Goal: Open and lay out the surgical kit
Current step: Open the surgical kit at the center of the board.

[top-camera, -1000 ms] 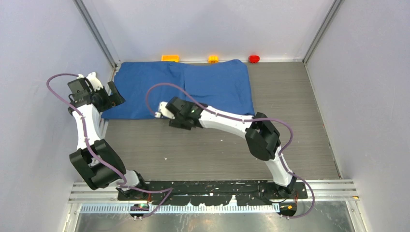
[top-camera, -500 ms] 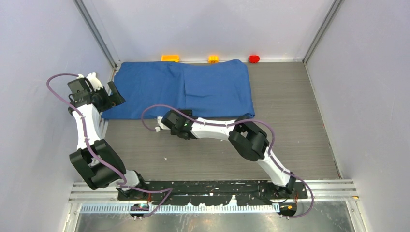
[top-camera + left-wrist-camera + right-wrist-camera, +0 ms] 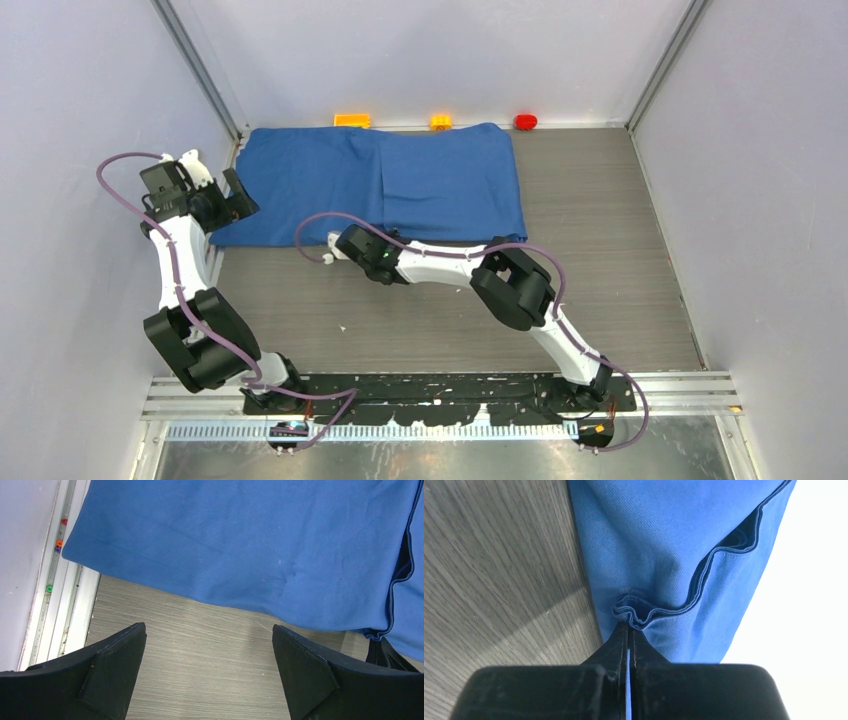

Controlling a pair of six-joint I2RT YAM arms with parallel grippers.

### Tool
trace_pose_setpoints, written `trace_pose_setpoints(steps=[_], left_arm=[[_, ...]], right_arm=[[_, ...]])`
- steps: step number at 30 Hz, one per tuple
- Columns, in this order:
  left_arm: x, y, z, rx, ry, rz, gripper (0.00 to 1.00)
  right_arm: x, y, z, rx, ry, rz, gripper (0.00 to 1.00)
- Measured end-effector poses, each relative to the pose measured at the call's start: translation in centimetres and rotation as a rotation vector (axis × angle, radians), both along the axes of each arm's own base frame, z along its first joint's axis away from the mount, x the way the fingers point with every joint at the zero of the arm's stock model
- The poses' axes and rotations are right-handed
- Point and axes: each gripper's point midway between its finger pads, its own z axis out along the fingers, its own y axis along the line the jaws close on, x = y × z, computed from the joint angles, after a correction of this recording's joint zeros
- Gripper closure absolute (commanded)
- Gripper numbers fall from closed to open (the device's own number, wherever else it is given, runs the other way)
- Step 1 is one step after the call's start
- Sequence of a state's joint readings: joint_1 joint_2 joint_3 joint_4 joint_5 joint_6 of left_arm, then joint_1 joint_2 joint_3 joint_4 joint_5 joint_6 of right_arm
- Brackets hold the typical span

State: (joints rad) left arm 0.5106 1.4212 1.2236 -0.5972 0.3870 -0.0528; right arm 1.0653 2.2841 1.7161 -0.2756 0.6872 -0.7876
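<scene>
Right gripper [image 3: 628, 630] clenched on blue cloth wrap's [image 3: 664, 540] near-edge hem, presumably to peel the flap open; left gripper [image 3: 207, 645] spread wide by the wrap's near left corner, holding nothing.

You cannot see under the blue wrap [image 3: 400, 185]; right wrist view's far side blown white, perhaps glare.

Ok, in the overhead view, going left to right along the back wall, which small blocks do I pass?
orange block → yellow block → red block
</scene>
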Motion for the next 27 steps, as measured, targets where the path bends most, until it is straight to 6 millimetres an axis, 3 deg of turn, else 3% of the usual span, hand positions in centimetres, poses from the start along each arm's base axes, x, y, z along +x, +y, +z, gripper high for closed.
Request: trace_pose_setpoints(steps=[6, 10, 15, 19, 22, 24, 27], left_arm=[[0.0, 0.0, 0.1, -0.001, -0.002, -0.002, 0.0], [0.2, 0.0, 0.4, -0.002, -0.007, -0.004, 0.0], [1.0, 0.0, 1.0, -0.022, -0.02, -0.004, 0.0], [1.3, -0.2, 1.0, -0.039, -0.022, -0.011, 0.0], [1.6, -0.6, 0.9, -0.057, -0.019, -0.014, 0.0], [1.8, -0.9, 0.8, -0.065, -0.017, -0.02, 0.0], [2.0, -1.4, 0.6, -0.074, -0.014, -0.03, 0.0]], right_arm=[[-0.1, 0.0, 0.4, 0.026, 0.009, -0.01, 1.0], [-0.7, -0.2, 1.7, 0.101, 0.075, -0.031, 1.0], [0.5, -0.9, 6.1, 0.309, 0.185, -0.1, 0.99], [3.0, -3.4, 11.1, 0.516, 0.226, -0.183, 1.0], [4.5, -5.4, 13.8, 0.635, 0.241, -0.234, 0.99], [5.4, -6.6, 14.5, 0.685, 0.25, -0.269, 0.99], [5.4, -6.7, 14.1, 0.72, 0.288, -0.283, 0.99]])
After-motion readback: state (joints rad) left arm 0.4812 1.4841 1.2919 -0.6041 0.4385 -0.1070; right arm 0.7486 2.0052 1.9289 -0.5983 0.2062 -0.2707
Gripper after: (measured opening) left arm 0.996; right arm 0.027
